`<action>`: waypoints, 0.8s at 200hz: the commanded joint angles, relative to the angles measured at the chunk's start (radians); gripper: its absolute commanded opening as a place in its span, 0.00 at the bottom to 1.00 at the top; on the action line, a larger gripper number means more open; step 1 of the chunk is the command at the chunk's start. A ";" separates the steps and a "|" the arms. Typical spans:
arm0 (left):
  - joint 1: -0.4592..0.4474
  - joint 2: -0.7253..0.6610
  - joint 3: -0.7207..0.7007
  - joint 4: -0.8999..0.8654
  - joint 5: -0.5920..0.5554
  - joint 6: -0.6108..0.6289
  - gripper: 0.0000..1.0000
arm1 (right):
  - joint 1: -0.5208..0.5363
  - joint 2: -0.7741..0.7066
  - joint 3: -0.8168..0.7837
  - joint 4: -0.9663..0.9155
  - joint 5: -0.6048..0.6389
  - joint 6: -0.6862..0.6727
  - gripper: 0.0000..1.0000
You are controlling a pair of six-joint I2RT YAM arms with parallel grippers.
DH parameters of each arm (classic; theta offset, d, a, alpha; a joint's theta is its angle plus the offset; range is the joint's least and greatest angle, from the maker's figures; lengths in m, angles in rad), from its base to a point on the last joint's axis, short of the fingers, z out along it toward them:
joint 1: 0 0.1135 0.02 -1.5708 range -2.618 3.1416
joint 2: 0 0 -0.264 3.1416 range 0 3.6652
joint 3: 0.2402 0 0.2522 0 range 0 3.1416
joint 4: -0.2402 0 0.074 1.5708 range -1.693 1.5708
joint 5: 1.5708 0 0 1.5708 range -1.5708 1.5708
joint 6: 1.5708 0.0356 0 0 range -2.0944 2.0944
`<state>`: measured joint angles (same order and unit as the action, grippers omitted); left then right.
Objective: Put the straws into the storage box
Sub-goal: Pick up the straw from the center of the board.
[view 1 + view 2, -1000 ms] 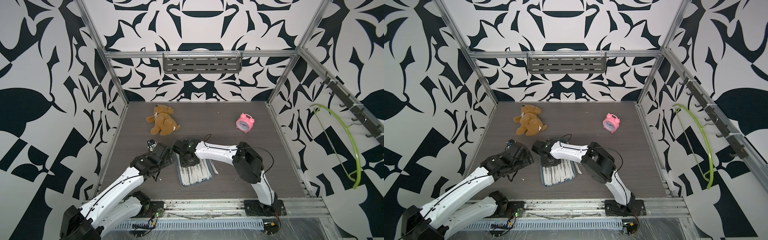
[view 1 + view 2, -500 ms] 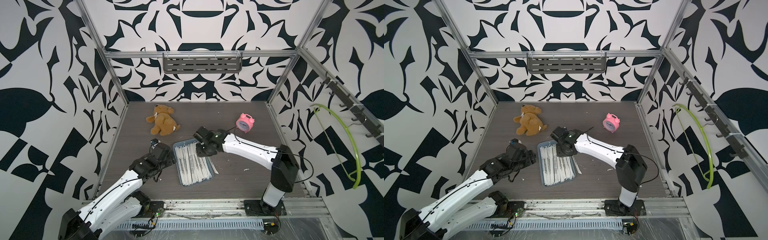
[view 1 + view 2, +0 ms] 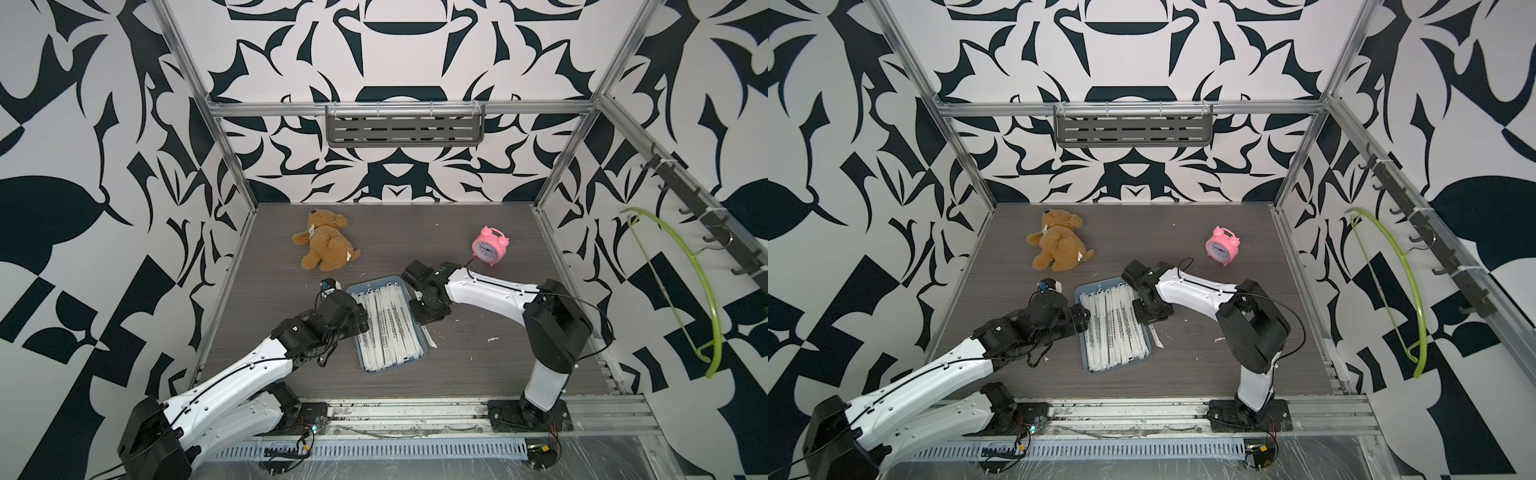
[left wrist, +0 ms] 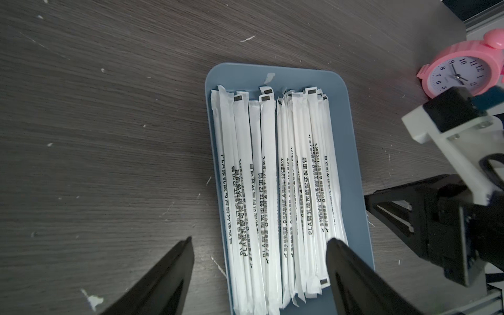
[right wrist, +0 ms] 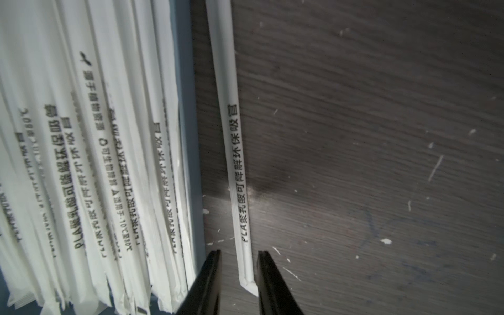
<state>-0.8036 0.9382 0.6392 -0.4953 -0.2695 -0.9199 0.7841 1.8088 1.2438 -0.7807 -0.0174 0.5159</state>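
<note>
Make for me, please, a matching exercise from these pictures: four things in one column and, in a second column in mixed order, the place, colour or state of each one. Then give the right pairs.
Column one
1. teddy bear
2. clock
3. tray
4. loose straw

Column two
A. pink, standing upright
B. on the bare table, just outside the tray
C. brown, lying down
D. blue-grey, filled with wrapped straws

Right pairs: 1-C, 2-A, 3-D, 4-B.
</note>
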 commanded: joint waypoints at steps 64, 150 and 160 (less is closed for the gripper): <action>-0.002 0.031 0.004 0.011 -0.009 0.001 0.84 | -0.030 0.065 -0.020 0.058 -0.028 -0.050 0.27; -0.003 0.004 0.022 -0.037 -0.071 -0.005 0.84 | -0.046 -0.095 -0.014 -0.035 0.040 0.001 0.10; -0.002 0.001 0.028 -0.050 -0.087 -0.013 0.84 | -0.022 -0.120 0.005 -0.059 0.056 0.037 0.09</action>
<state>-0.8036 0.9577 0.6392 -0.4995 -0.3016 -0.9211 0.7345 1.7943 1.1999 -0.7567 -0.0139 0.4831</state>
